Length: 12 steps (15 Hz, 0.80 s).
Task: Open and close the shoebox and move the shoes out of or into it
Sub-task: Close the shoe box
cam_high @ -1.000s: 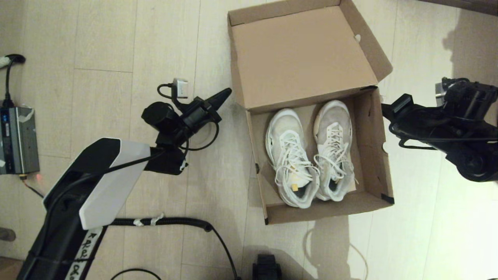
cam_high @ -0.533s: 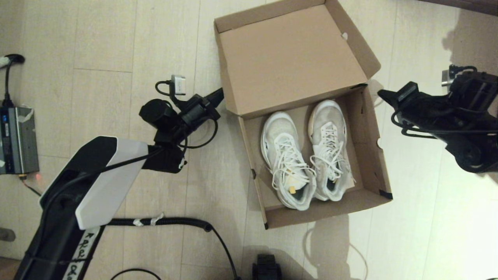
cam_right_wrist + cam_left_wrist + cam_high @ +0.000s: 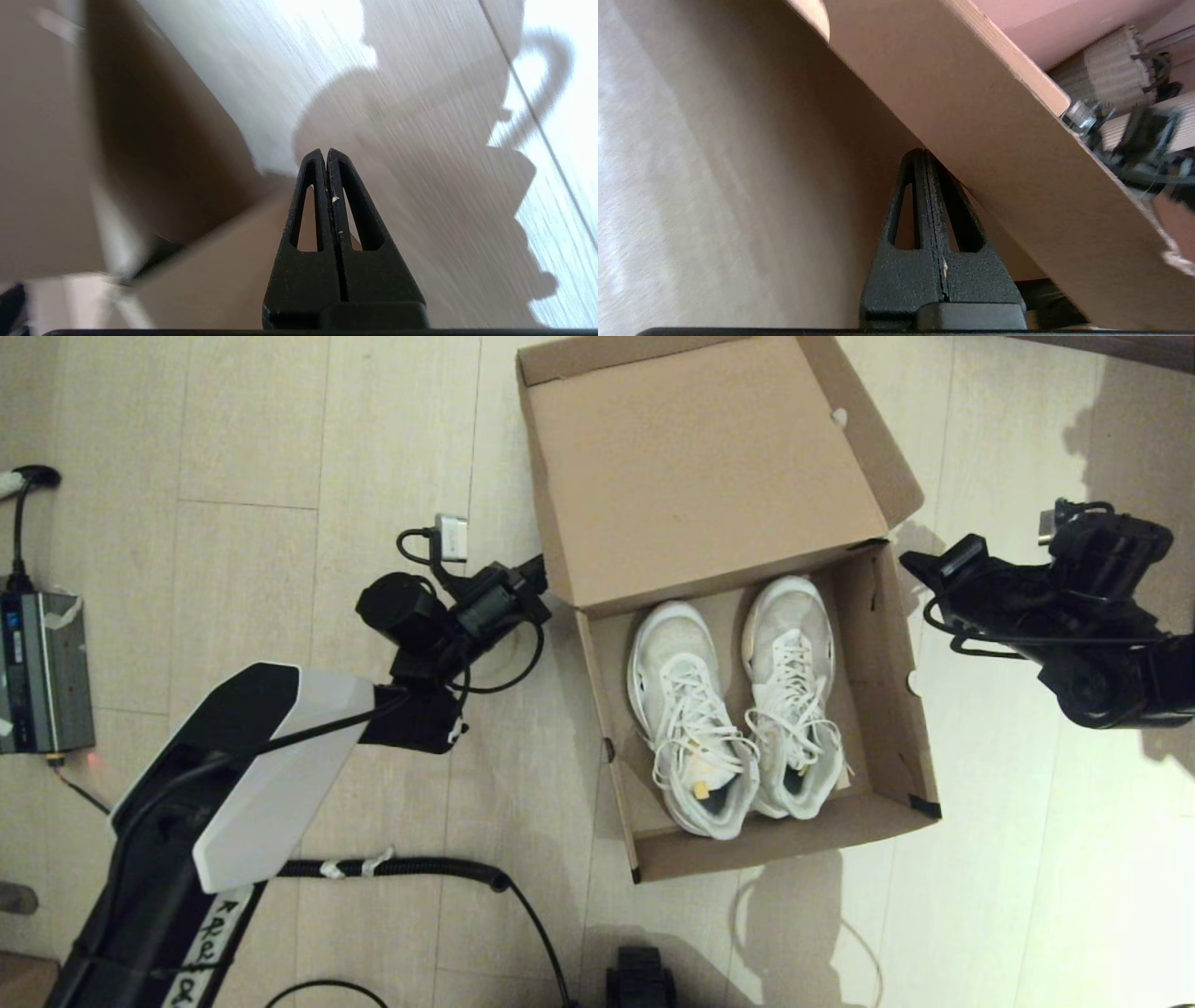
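Observation:
The brown shoebox [image 3: 887, 709] stands open on the floor, its lid [image 3: 700, 467] folded back away from me. Both white and pale-grey shoes [image 3: 738, 700] lie side by side inside, toes toward the lid. My left gripper [image 3: 540, 569] is shut and its tip sits under the lid's left side flap [image 3: 994, 121], touching the cardboard. My right gripper [image 3: 907, 562] is shut with nothing in it, just right of the box's far right corner, beside the lid's right flap [image 3: 878, 439]. In the right wrist view the shut fingers [image 3: 327, 156] hover over the floor by the box wall [image 3: 154, 140].
A grey electrical unit [image 3: 42, 672] with cables lies on the floor at the far left. A black corrugated hose [image 3: 401, 870] runs across the floor near my base. A small white connector [image 3: 452, 537] dangles off the left wrist.
The left gripper has pushed right, under the lid's side flap. The box swung left, then settled slightly back. The right gripper edged in toward the box corner and stays just off it.

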### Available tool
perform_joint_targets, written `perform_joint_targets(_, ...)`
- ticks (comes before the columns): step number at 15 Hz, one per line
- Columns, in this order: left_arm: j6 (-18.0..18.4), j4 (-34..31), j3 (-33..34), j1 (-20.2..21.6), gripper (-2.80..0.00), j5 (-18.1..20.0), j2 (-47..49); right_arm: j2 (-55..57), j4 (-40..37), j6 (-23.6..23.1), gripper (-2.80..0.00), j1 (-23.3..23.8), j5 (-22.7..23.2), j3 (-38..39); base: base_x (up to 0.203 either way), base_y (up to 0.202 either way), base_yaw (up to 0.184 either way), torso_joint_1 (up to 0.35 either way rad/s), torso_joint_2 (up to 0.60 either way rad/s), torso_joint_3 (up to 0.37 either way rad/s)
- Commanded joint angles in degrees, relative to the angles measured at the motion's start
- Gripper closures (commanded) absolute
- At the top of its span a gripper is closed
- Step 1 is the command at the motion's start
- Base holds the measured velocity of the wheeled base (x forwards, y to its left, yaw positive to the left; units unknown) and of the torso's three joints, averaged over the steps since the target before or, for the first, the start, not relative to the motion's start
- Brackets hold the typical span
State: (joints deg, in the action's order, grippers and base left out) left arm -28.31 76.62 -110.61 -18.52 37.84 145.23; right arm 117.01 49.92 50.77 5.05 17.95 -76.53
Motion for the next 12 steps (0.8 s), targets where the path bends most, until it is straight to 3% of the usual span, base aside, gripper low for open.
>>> perform_joint_targets(1, -0.2, 0.5, 0.0, -0.6, 0.00, 0.2, -0.4, 0.5, 0.4, 0.3, 0.00, -0.2, 0.5, 1.9, 0.000, 0.000, 0.000, 0.000, 0.00, 0.000)
perform_joint_targets(5, -0.3, 0.5, 0.0, -1.4, 0.00, 0.2, -1.1, 0.6, 1.5, 0.3, 0.00, -2.7, 1.6, 4.9, 0.000, 0.000, 0.000, 0.000, 0.00, 0.000)
perform_joint_targets(12, -2.3, 1.8, 0.0, -3.5, 0.00, 0.2, -3.6, 0.2, 2.1, 0.6, 0.00, -3.0, 1.6, 5.9, 0.000, 0.000, 0.000, 0.000, 0.00, 0.000)
